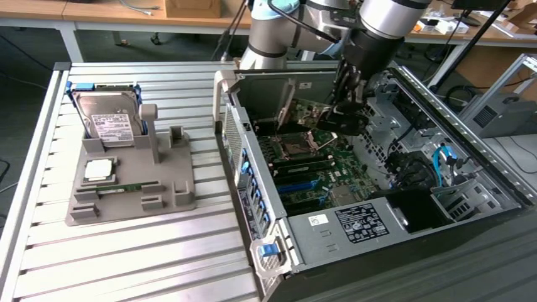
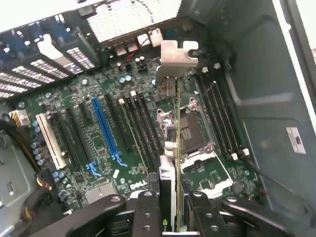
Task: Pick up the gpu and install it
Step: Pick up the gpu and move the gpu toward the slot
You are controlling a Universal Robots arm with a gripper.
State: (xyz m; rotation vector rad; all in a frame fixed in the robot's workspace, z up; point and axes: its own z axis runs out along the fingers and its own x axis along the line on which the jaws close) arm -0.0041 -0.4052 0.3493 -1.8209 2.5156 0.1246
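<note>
Item: gpu (image 2: 174, 148), thin dark circuit card with a silvery metal bracket at its far end, seen edge-on. Held in the black two-finger gripper (image 2: 170, 217), jaws clamped on its near end. Long axis runs straight out from the fingers, toward 12 o'clock. Position: inside the open grey computer case (image 1: 495, 182), above the green motherboard (image 2: 79, 143), over the socket area; long blue expansion slot (image 2: 104, 131) lies at about 9 o'clock of the card, apart from it, card not yet seated
</note>
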